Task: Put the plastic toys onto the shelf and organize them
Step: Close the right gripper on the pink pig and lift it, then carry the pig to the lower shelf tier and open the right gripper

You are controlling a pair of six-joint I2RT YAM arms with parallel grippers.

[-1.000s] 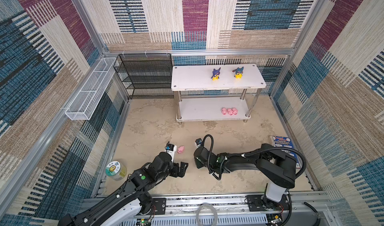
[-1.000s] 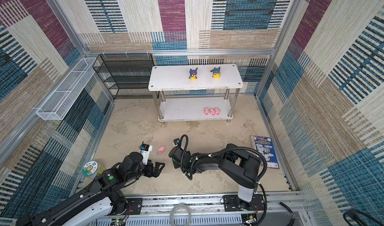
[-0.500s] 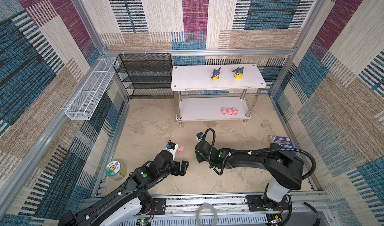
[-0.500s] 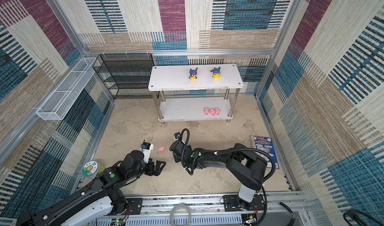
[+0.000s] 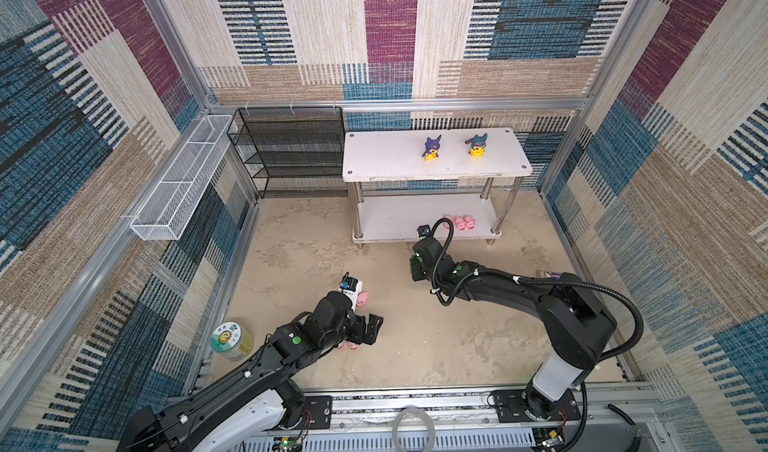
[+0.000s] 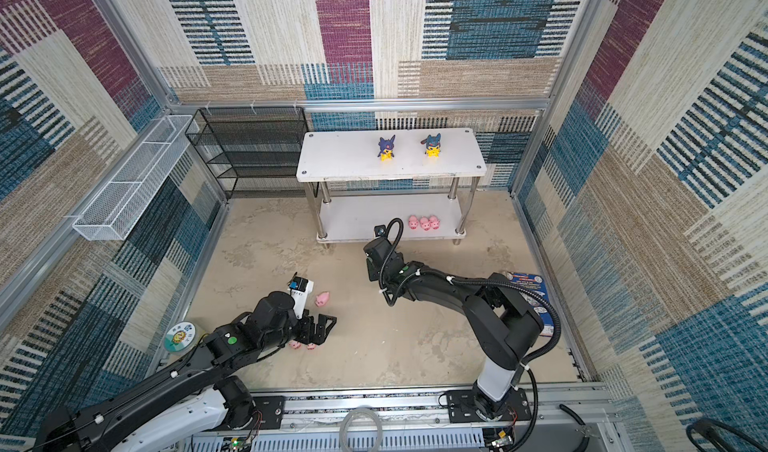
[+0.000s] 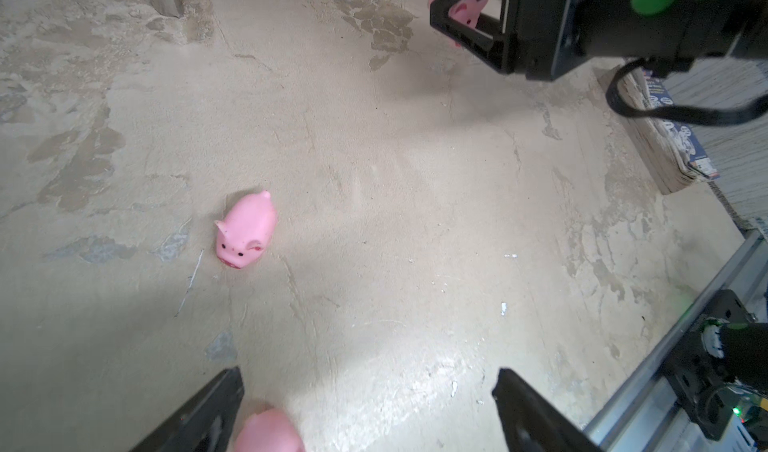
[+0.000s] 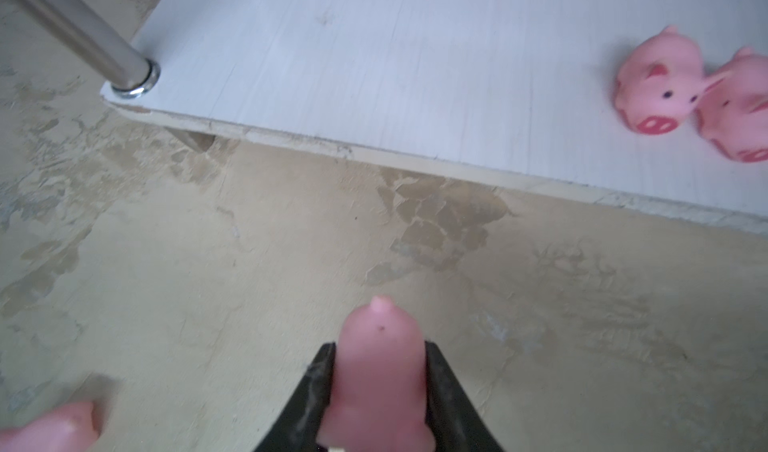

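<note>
Hanging low over the floor, the left gripper has fingers wide apart, two pigs just beneath. Beyond, a loose pig lies lengthwise toward that gripper, snout nearest. Farther on, the right gripper clamps the held pig, long axis aimed at the shelf, bare floor before its front edge. On the lower board three pigs crowd the right, the left bare. On top two hooded figures face forward

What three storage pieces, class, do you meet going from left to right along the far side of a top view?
Left to right: white wire basket → black mesh rack → white two-tier shelf.
</note>
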